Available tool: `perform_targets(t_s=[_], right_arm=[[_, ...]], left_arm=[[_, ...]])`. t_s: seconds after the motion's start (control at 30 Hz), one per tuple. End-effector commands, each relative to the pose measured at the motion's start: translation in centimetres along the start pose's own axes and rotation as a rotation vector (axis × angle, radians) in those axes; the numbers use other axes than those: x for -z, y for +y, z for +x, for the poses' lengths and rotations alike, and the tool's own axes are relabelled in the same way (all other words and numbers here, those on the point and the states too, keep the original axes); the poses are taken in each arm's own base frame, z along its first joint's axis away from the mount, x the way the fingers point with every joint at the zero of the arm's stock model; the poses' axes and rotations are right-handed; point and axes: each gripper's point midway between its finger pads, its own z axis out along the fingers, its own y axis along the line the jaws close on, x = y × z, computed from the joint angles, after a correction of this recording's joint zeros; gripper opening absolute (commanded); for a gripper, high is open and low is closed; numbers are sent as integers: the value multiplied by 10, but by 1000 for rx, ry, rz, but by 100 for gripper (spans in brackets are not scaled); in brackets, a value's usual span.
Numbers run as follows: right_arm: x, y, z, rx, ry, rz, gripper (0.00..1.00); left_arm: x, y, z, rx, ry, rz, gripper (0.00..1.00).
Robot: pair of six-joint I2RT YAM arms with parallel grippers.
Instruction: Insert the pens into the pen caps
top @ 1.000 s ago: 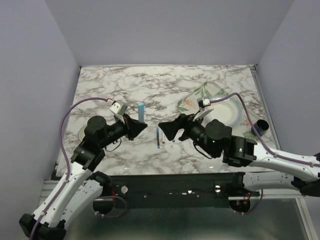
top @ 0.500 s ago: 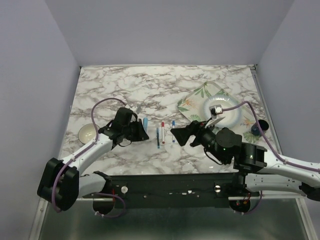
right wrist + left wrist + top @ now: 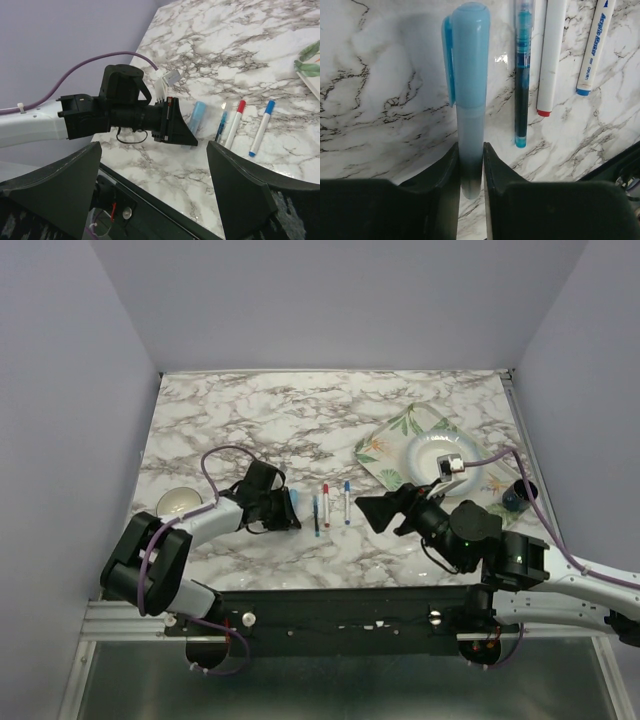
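My left gripper (image 3: pixel 283 508) is shut on the bare end of a pale pen whose far end wears a light blue cap (image 3: pixel 469 50). The pen lies low over the marble, parallel to the others; I cannot tell if it touches. To its right lie a thin blue-barrelled pen (image 3: pixel 522 75), a white pen with a red end (image 3: pixel 551 60) and a white pen with a blue end (image 3: pixel 595 50). All of these also show in the top view, starting at the blue-barrelled pen (image 3: pixel 316 515). My right gripper (image 3: pixel 374 512) is open and empty, right of the pens. No loose caps show.
A floral tray (image 3: pixel 383 443) holding a white plate (image 3: pixel 432 445) sits at the back right. A dark cup (image 3: pixel 519 496) stands at the right edge. A small pale bowl (image 3: pixel 176 502) sits at the left edge. The table's near edge runs just below both grippers.
My left arm has swung down and brought the light-blue-capped pen from upright to low beside the other pens. My right gripper has drawn back to the right, uncovering the two white pens.
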Motion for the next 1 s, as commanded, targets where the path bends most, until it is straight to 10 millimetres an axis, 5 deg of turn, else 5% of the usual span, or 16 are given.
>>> perform_targets(t_s=[0.0,0.13,0.27,0.4,0.53,0.73,0.97], right_arm=[[-1,-13,4,6,-5,52,93],[-1,-10,3,6,-3,44,93],[-1,-8,3,10,8,50,93],[0,-15,8,19,31,81,95],[1,-26,10,36,31,131,100],[11,-44,-4,47,-13,203,100],[24,-62,-22,33,-93,255,100]], left_arm=[[-1,-12,-14,-14,-28,26,36],[6,-9,-15,-30,-24,-7,52],[23,-17,-24,-36,-68,-8,55],[60,-44,-53,-109,-168,25,72],[116,-81,-80,-237,-310,102,99],[193,-139,-89,-470,-514,336,99],[215,-141,-76,-565,-671,434,99]])
